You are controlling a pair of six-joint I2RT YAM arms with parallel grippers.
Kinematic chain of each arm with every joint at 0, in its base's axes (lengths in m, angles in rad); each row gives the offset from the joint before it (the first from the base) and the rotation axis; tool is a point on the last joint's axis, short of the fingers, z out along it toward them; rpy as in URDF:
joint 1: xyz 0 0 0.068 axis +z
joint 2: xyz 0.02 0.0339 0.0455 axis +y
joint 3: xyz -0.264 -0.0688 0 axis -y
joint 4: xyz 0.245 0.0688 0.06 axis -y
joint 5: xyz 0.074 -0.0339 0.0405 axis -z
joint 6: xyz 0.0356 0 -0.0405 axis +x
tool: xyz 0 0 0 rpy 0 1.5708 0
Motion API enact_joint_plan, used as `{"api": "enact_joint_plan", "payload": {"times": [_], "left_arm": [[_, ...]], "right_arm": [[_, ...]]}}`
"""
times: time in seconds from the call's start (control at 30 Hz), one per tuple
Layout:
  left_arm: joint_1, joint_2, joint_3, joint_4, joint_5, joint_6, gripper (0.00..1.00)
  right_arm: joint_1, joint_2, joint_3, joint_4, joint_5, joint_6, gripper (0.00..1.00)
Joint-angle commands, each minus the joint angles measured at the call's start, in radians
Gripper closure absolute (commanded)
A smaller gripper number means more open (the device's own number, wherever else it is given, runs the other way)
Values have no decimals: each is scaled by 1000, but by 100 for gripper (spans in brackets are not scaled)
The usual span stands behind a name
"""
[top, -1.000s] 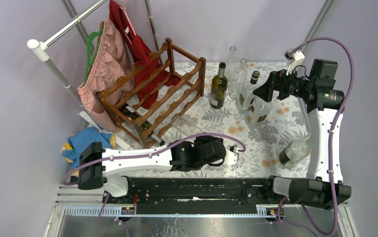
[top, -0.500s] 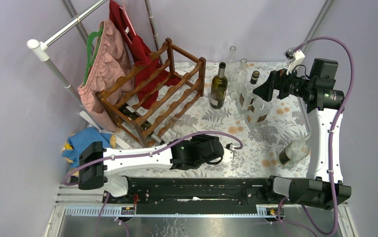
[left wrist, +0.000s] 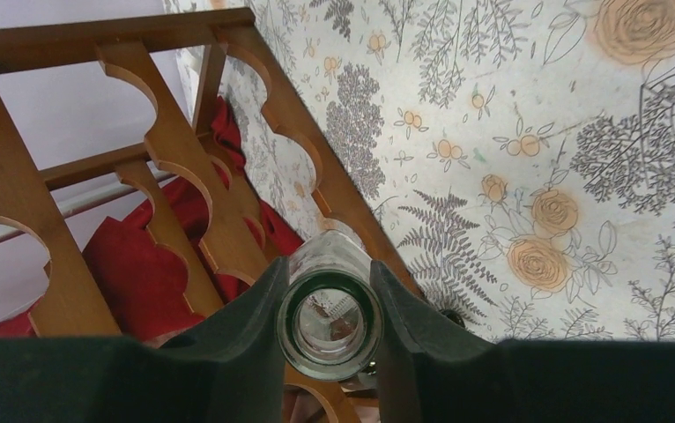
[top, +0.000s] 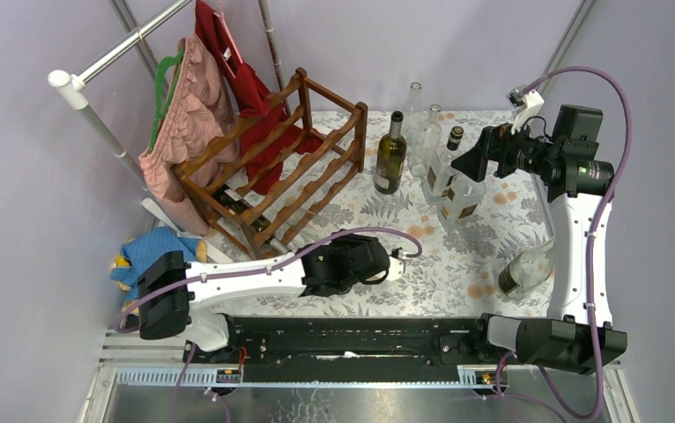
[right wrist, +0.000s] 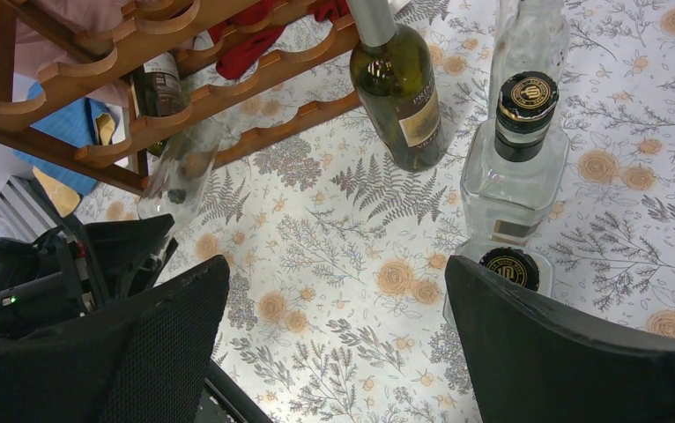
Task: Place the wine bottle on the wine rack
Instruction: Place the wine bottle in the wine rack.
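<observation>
half done: left jaws pinch the clear wine bottle (right wrist: 180, 172) at the wine rack (left wrist: 180, 167)'s lowest tier; right jaws spread.

Green bottle label (right wrist: 419, 119): cream paper with dark print; we make out no word.
Black cap, tall clear bottle (right wrist: 528, 92): gold round emblem, its lettering too small for us.
Black cap, nearer bottle (right wrist: 508, 267): the same emblem, unreadable.
Label on bottle in wine rack (right wrist: 219, 95): pale, illegible.
</observation>
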Motion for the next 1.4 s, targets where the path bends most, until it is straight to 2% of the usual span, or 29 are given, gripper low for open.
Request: {"api": "enact_joint_plan", "payload": {"times": [0.0, 0.17, 0.3, 0.5, 0.73, 0.8, 0.97, 1.13, 1.37], "left_arm": [[21, -26, -22, 69, -59, 46, 100], [45, -1, -98, 179, -52, 55, 99], [61, 48, -171, 315, -97, 55, 90], [74, 134, -234, 446, -142, 25, 67], [115, 150, -249, 475, -130, -28, 30], [123, 145, -251, 475, -122, -36, 24], [132, 129, -229, 448, -111, -75, 22], [129, 102, -131, 327, -67, -173, 18], [95, -15, -49, 221, 26, -302, 5]], "right_arm": [[-3, -31, 3, 27, -21, 9, 0], [-3, -32, 3, 27, -21, 9, 0], [-3, -33, 0, 25, -20, 5, 0], [-3, -39, -7, 26, -19, 2, 0], [-3, -43, -13, 24, -18, 0, 0], [-3, -45, -13, 25, -20, -1, 0], [-3, -47, -17, 26, -24, 2, 0], [-3, -51, -17, 22, -22, -2, 0], [-3, -52, -14, 12, -18, -18, 0]]}}
